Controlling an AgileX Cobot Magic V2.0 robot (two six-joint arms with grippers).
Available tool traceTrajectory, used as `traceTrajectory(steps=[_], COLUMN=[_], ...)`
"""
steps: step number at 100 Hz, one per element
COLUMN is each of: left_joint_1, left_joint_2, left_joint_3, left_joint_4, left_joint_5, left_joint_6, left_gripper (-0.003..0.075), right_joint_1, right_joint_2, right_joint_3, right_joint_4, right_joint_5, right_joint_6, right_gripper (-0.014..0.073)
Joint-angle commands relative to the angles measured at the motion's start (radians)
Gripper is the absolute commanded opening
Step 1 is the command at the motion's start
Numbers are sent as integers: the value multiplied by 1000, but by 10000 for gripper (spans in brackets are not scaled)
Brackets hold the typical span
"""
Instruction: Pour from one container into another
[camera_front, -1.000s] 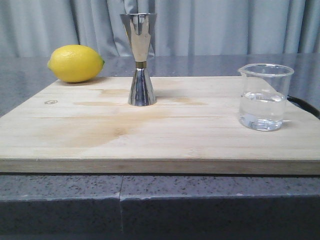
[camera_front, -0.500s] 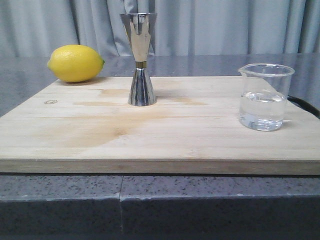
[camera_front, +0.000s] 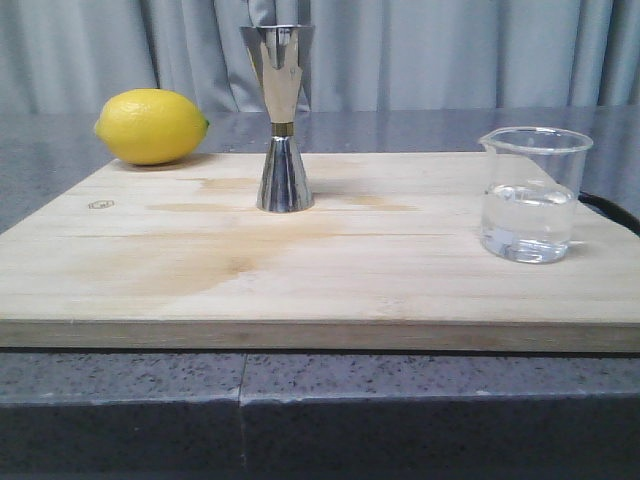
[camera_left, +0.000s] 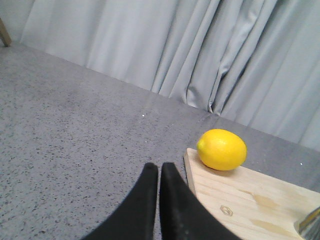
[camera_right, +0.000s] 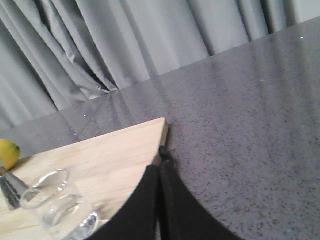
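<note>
The clear glass beaker (camera_front: 534, 195), about half full of clear liquid, stands on the right side of the wooden board (camera_front: 320, 280). The steel hourglass jigger (camera_front: 281, 120) with its gold waist band stands upright at the board's back middle. Neither gripper shows in the front view. In the left wrist view my left gripper (camera_left: 159, 167) is shut and empty, over the grey counter beside the board's corner. In the right wrist view my right gripper (camera_right: 160, 167) is shut and empty near the board's edge, with the beaker (camera_right: 57, 205) and the jigger's base (camera_right: 12, 192) off to one side.
A yellow lemon (camera_front: 152, 126) lies at the board's back left corner, also as the lemon (camera_left: 222, 149) in the left wrist view. Speckled grey counter (camera_front: 120, 390) surrounds the board; grey curtains hang behind. A dark strip (camera_front: 612, 210) lies just past the board's right edge.
In the front view the beaker sits a few pixels further right than a second ago. The jigger and the lemon have not moved.
</note>
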Motion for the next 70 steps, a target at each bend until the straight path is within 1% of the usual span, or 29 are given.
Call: traceTrajectory(steps=[1,10,19,35,44,47,61,68,70], left_joint_1=[-29,-70,-127,-253,-336,-369,-492,-542,-551], left_joint_2=[101,220,348,560,661,691,829,893,912], left_joint_3=[-121,-216,-293,-370,-401,-410,-443,-459,-465], left_joint_4=[-27,-89,-186,-297,-319,-319,-319,-317,-317], left_joint_5=[4,59,91,64,35,25,-64,-110,-123], left_joint_6=[76,229,382,619,711,729,813,854,860], left_gripper=[-20,-19,-19,-19,-19,-19,-15,10,23], right_joint_1=[-4,-4,-4,-4,-4,-4,-4,-4,-4], right_joint_2=[74,162,249,378,443,462,540,561,564], right_joint_3=[-104,-177,-238,-305,-334,-341,-361,-361,-361], right_joint_4=[4,4,6,68,76,76,110,142,149], right_joint_5=[41,125,151,113,126,146,218,219,219], right_joint_6=[-31,-83,-95,-95,-98,-116,-290,-366,-384], right_gripper=[-71,-71,-48,79,93,93,94,106,121])
